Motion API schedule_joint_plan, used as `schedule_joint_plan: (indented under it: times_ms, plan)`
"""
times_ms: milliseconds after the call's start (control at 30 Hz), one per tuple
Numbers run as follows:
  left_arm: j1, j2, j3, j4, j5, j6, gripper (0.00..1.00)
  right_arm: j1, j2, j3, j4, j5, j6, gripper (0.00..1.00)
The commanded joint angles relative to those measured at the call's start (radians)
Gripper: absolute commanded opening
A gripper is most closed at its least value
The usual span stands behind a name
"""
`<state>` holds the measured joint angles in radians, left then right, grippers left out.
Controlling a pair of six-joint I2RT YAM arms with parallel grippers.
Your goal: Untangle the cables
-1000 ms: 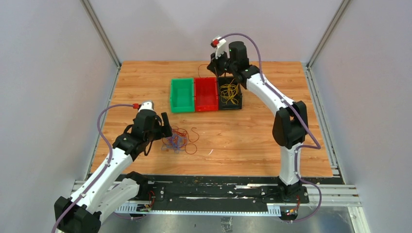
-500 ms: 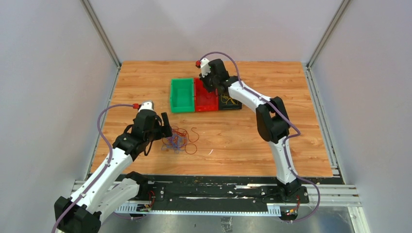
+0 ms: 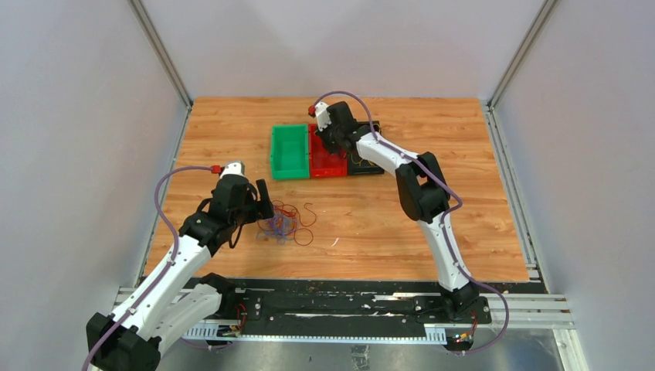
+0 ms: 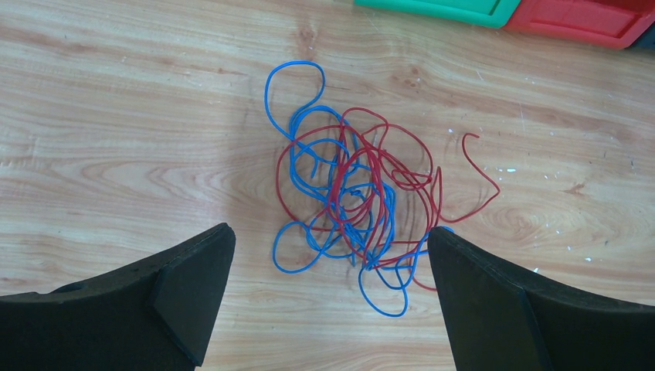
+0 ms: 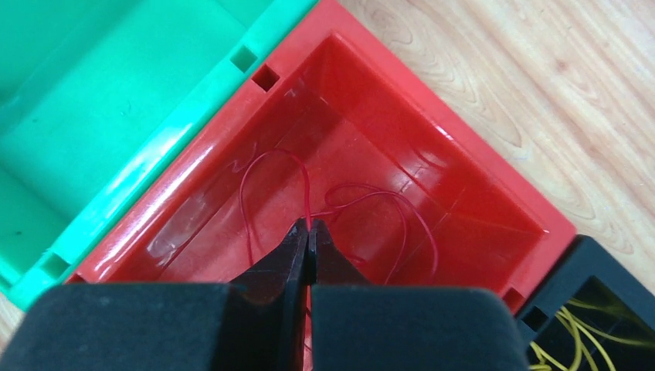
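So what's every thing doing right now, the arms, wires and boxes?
Left gripper: jaws wide open above the tangle.
Right gripper: jaws shut on a red cable.
Red cable: loops inside the red bin.
Red and blue tangle: knotted, lying on the table.
Green bin: empty.
Black bin: holds yellow cables.

Wood-grain bench (image 3: 463,193). Three bins sit in a touching row near the middle of the far edge: green bin (image 3: 290,152), red bin (image 3: 328,162), black bin (image 3: 369,165), left to right. A tangle of red and blue cables (image 4: 355,201) lies loose toward the near-left, well apart from the bins.
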<state>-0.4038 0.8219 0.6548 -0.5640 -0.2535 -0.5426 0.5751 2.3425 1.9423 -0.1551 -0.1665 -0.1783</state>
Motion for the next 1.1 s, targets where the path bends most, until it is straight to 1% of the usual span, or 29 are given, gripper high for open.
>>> schedule_joint_plan:
  times_ms: [0,167,333,600,700,733,800,833,933,967,1000,1067]
  plan:
    - [-0.006,-0.003,0.009,-0.013,-0.015,-0.013,1.00,0.008,0.024,0.041,-0.025,-0.015,-0.028,0.01]
    - [-0.006,-0.003,0.008,-0.007,-0.021,-0.016,1.00,0.010,-0.015,0.039,-0.026,-0.043,-0.056,0.08]
    - [-0.006,-0.001,0.009,-0.013,-0.023,-0.023,1.00,0.015,-0.063,0.028,-0.045,-0.039,-0.079,0.18]
    - [-0.007,0.002,0.008,-0.020,-0.018,-0.038,1.00,0.024,-0.196,-0.049,-0.050,-0.071,-0.089,0.43]
    - [-0.006,0.003,0.007,-0.021,-0.011,-0.041,1.00,0.028,-0.247,-0.067,-0.062,-0.092,-0.090,0.62]
    - [-0.006,0.003,0.008,-0.021,-0.005,-0.041,1.00,0.028,-0.268,-0.076,-0.069,-0.096,-0.086,0.70]
    - [-0.006,0.007,0.006,-0.019,0.014,-0.040,1.00,0.033,-0.323,-0.107,-0.076,-0.099,-0.067,0.95]
    - [-0.006,0.012,0.003,-0.016,0.027,-0.039,1.00,0.035,-0.356,-0.134,-0.076,-0.103,-0.051,0.98]
    - [-0.006,0.034,-0.013,0.012,0.066,-0.039,1.00,0.053,-0.475,-0.266,-0.070,-0.135,0.003,1.00]
    - [-0.006,0.043,-0.020,0.026,0.083,-0.040,1.00,0.064,-0.518,-0.324,-0.060,-0.146,0.027,1.00]
    - [-0.006,0.057,-0.025,0.046,0.100,-0.042,1.00,0.074,-0.558,-0.416,-0.042,-0.159,0.055,1.00]
    - [-0.006,0.088,-0.038,0.085,0.130,-0.051,1.00,0.105,-0.624,-0.560,0.028,-0.217,0.101,1.00]
